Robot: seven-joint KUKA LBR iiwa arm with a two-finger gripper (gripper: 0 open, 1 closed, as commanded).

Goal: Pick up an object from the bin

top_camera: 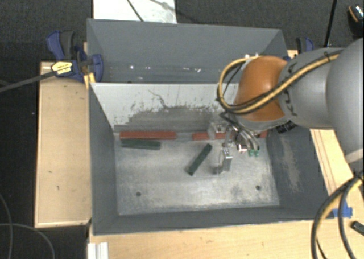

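- I see the arm coming in from the right, its orange cover (259, 90) wrapped with yellow and black cables (227, 75).
- The gripper (223, 164) is low over the floor of the grey bin (105, 155), right of centre.
- The slanted green bar (198, 159) lies just beside the gripper, on its left; I cannot tell whether they touch.
- The long red bar (148, 135) lies along the back edge of the floor, left of centre.
- The level green bar (140, 145) sits just in front of it, parallel.
- The short red piece (199, 136) lies behind the gripper, partly hidden by the wrist.

Bin floor (187, 194) front bare; green block (198, 160) beside claw (222, 166).
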